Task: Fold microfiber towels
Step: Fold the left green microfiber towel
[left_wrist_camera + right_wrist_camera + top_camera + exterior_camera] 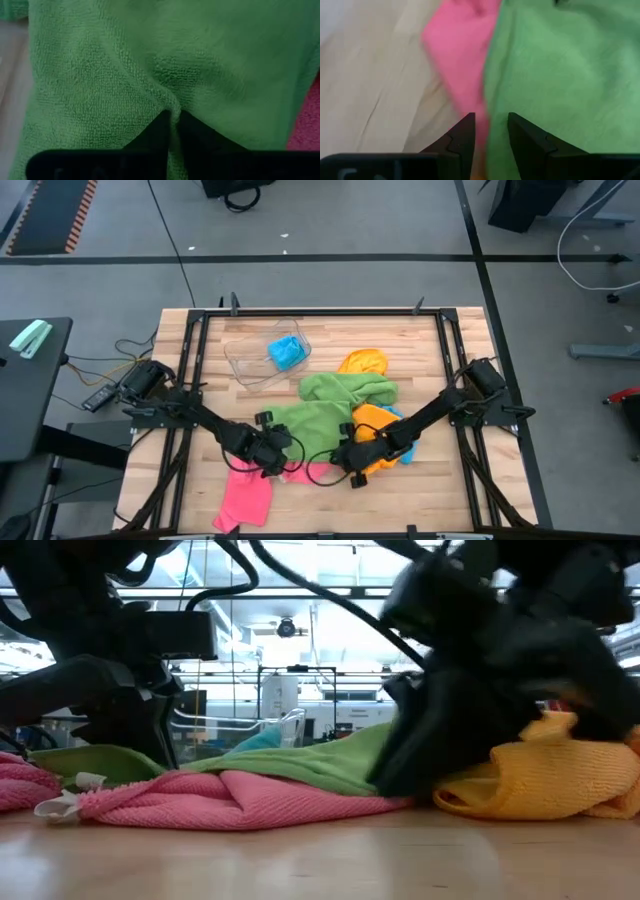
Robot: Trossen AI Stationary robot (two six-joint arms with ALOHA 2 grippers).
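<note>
My left gripper (171, 120) pinches a ridge of the soft, limp green microfiber towel (325, 408) mid-counter (440, 480) over the pink towel (248, 495); right gripper (491, 127) part-open at their shared edge; hold edges, fabric sags.

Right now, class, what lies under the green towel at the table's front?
Part of the pink towel runs under the green towel, where the left gripper pinches a fold. The orange towel sits beside it. Anything else beneath is covered.
</note>
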